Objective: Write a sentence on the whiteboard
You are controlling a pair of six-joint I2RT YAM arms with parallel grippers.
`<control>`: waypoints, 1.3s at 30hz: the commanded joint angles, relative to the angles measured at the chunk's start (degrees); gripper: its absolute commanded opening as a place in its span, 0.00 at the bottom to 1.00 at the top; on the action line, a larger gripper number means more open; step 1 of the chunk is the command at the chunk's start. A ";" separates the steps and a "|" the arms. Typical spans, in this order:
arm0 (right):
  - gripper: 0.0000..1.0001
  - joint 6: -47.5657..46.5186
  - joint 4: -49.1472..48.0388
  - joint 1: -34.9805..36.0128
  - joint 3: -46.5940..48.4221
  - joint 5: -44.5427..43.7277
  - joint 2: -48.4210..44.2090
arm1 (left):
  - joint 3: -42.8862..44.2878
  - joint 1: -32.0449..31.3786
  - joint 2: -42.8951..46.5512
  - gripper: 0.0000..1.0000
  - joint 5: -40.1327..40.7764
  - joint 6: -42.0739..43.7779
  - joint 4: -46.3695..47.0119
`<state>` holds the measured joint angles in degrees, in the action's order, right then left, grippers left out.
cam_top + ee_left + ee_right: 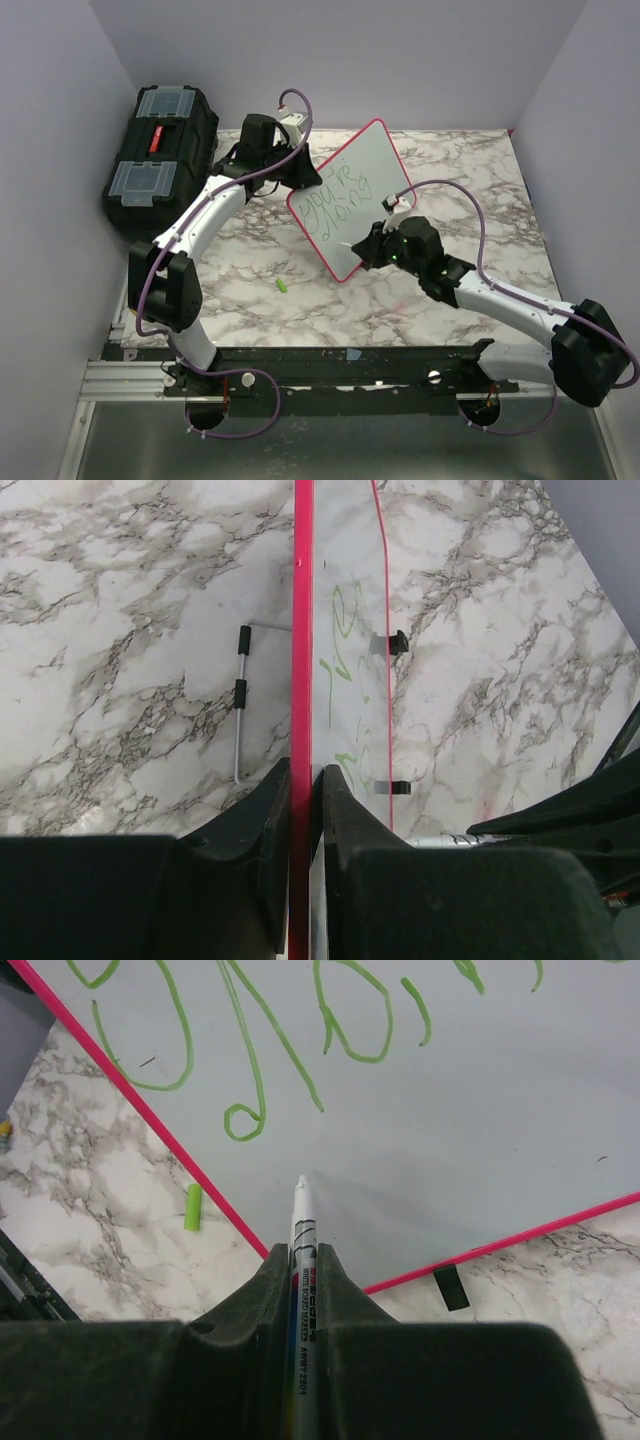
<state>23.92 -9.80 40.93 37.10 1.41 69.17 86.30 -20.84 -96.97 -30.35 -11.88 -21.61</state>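
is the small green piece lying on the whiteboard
No, the small green piece lies on the marble table, just outside the pink frame of the whiteboard.

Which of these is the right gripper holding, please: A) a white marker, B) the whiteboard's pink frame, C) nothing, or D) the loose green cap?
A: the right gripper is shut on the white marker, its tip pointing at the whiteboard.
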 commanded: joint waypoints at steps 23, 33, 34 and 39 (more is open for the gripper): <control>0.01 -0.37 -2.95 1.92 2.10 -1.82 5.62 | -6.59 -0.88 1.90 0.00 1.76 2.39 1.39; 0.01 -0.59 -2.92 3.70 1.32 0.01 5.80 | -6.85 -0.91 1.94 0.00 1.43 2.21 1.77; 0.01 -0.63 -2.77 3.72 1.10 -0.05 5.80 | -6.85 -0.95 1.87 0.00 1.48 2.21 1.82; 0.01 -0.32 -2.17 4.21 -0.25 -0.59 5.21 | -7.19 -0.92 2.19 0.00 1.43 2.17 1.98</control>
<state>23.90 -11.53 44.31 37.56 0.54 73.60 81.54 -20.47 -94.80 -30.35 -13.21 -15.97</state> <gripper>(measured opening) 0.128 0.143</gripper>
